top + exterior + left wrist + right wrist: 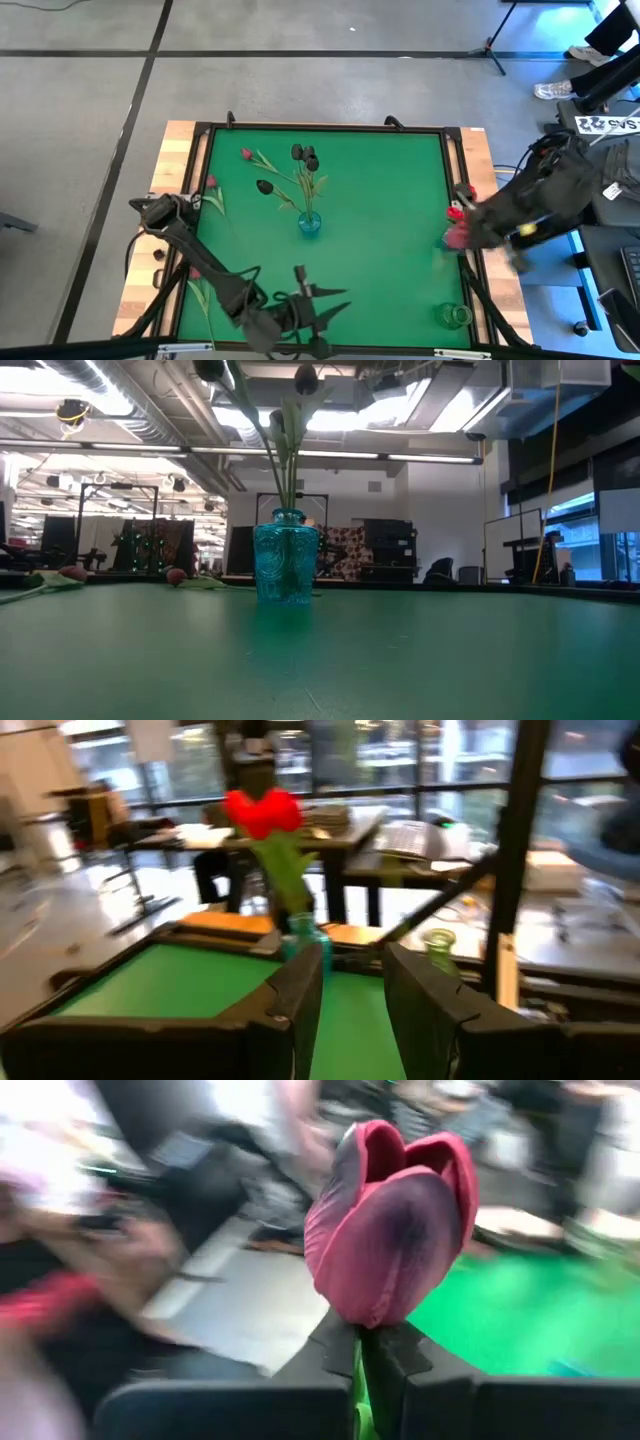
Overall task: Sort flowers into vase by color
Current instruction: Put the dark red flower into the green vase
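A blue glass vase (309, 223) (286, 555) stands mid-table and holds black-headed flowers (304, 153). Pink-headed flowers (246, 154) (211, 182) lie flat on the green mat at the far left. My right gripper (365, 1342) (458, 237) is at the table's right edge, shut on a maroon-pink flower (390, 1230). Red flowers (262, 812) (455, 211) stand in a vase (303, 935) close by. My left gripper (350, 970) (325, 300) hangs open near the front edge, pointing level toward the right, nothing between its fingers. My right gripper pinches the maroon-pink flower's green stem (358, 1370) between its two fingers, right below the head. The head (395, 1220) stands beyond the fingertips. The rest of the stem is hidden behind the gripper.
A green glass vase (455, 315) (438, 945) stands at the near right corner. Wooden boards (170, 160) and a dark frame border the mat. A person's shoes (555, 90) show on the floor at the far right.
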